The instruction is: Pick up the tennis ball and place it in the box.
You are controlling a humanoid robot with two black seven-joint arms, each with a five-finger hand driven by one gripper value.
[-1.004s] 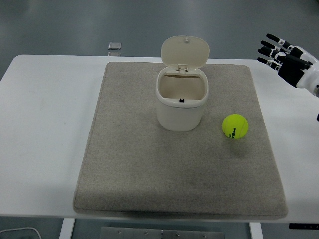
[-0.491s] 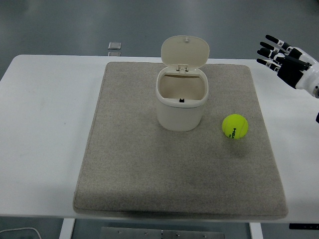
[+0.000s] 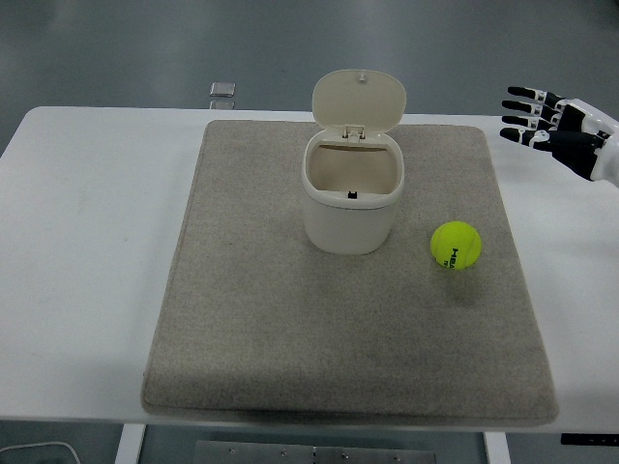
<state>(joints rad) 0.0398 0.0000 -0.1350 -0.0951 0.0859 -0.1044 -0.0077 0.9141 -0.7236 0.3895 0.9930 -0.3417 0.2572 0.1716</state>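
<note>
A yellow-green tennis ball [image 3: 456, 246] lies on the grey mat [image 3: 251, 338], to the right of the box. The box [image 3: 351, 193] is a cream bin with its flip lid standing up at the back; its inside looks empty. My right hand [image 3: 542, 116] hovers at the far right edge, above the table beyond the mat's back right corner. Its fingers are spread and hold nothing. It is well behind and to the right of the ball. The left arm does not show.
The mat covers most of the white table [image 3: 87, 242]. A small grey square object [image 3: 222, 89] lies at the table's far edge, behind the mat's left corner.
My right hand has turned and flattened a little, its fingers now pointing more to the left. The ball and box have not moved.
</note>
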